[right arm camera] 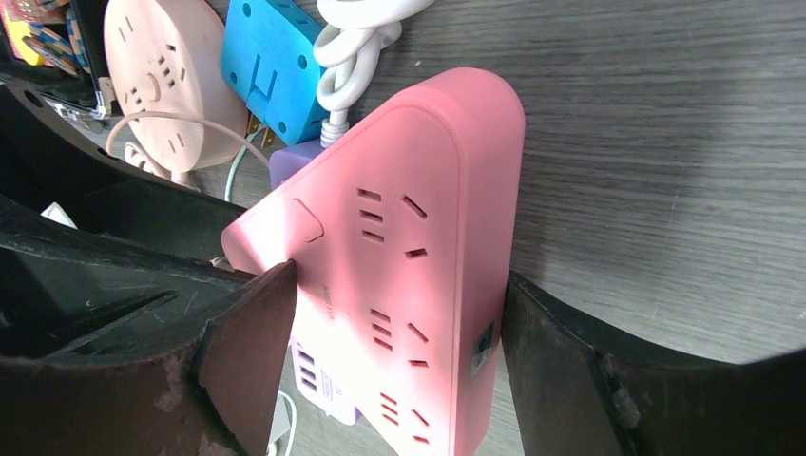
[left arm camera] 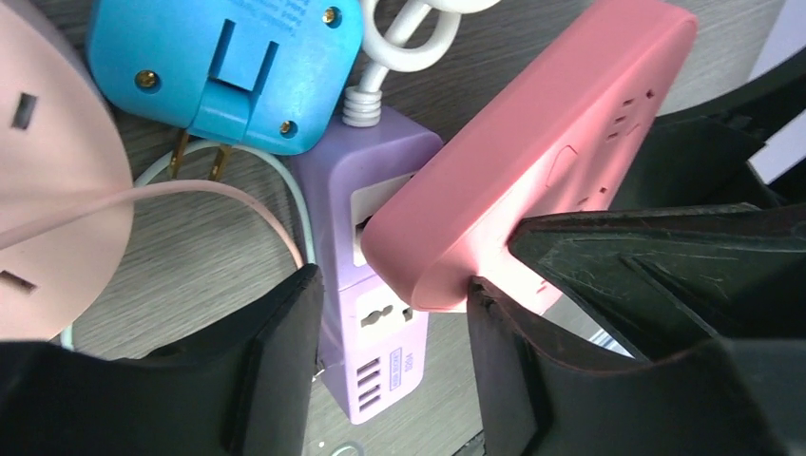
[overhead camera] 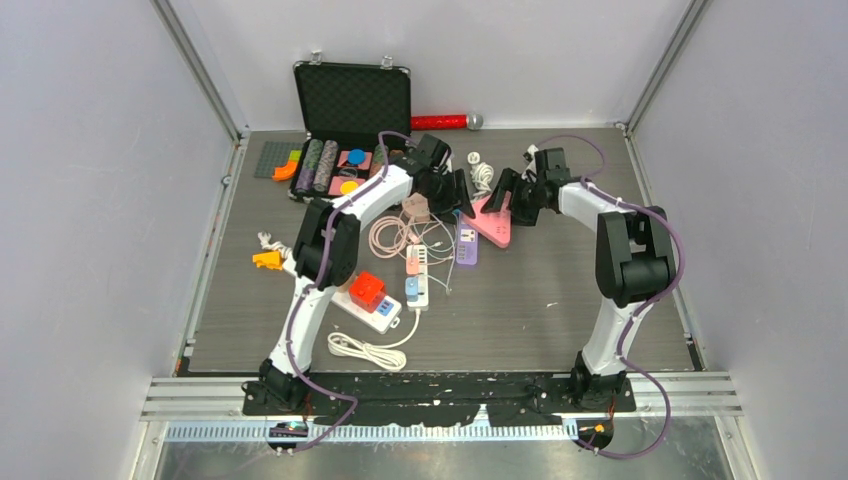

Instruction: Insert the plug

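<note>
While the right gripper (right arm camera: 399, 280) straddles the pink power strip (right arm camera: 409, 237), the left gripper (left arm camera: 392, 294) hovers just beside it, over the purple power strip (left arm camera: 380, 328). The right jaws stand wide, one finger close against each long edge of the pink strip. Whether they squeeze it or merely flank it cannot be told.

The left jaws are parted with nothing held between them. The purple strip shows in the gap below, and the finger (left arm camera: 504, 361) on the right of that wrist view touches the rounded corner of the pink strip. That corner lies over the socket face of the purple strip.

The blue plug adapter (left arm camera: 228, 66) lies on the worktop (right arm camera: 665, 142) just beyond the purple strip's cable end. Its two brass prongs (left arm camera: 179, 154) stick out over thin pale cords. It sits in no socket, and neither gripper touches it. A looped white cable (left arm camera: 409, 28) leaves the purple strip's far end beside the adapter. A round pale-pink socket block (left arm camera: 47, 171) lies on the adapter's other side, apart from both pairs of jaws.

Seen from above, both arms reach to the far middle of the worktop, their wrists facing each other across the pink strip.
</note>
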Tool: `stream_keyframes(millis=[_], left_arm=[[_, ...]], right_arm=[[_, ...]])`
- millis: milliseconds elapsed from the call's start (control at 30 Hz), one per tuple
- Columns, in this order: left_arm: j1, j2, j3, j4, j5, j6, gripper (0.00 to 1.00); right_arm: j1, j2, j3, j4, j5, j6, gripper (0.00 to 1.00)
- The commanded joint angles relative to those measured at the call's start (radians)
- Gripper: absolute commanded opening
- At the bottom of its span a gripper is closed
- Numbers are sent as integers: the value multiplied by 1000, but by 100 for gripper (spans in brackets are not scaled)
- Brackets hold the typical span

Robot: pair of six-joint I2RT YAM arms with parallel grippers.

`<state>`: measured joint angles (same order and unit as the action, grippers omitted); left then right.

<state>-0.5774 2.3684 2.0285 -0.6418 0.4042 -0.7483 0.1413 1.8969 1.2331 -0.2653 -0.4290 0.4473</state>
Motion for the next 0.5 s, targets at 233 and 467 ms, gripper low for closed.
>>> stream_keyframes(millis=[233, 467], left_arm=[[4, 66, 61, -160, -57, 13, 45], [3, 77, 77, -168, -50, 11, 35]], right_arm=[[80, 108, 49, -237, 207, -62, 74], [86, 150, 76, -291, 227, -35, 64]])
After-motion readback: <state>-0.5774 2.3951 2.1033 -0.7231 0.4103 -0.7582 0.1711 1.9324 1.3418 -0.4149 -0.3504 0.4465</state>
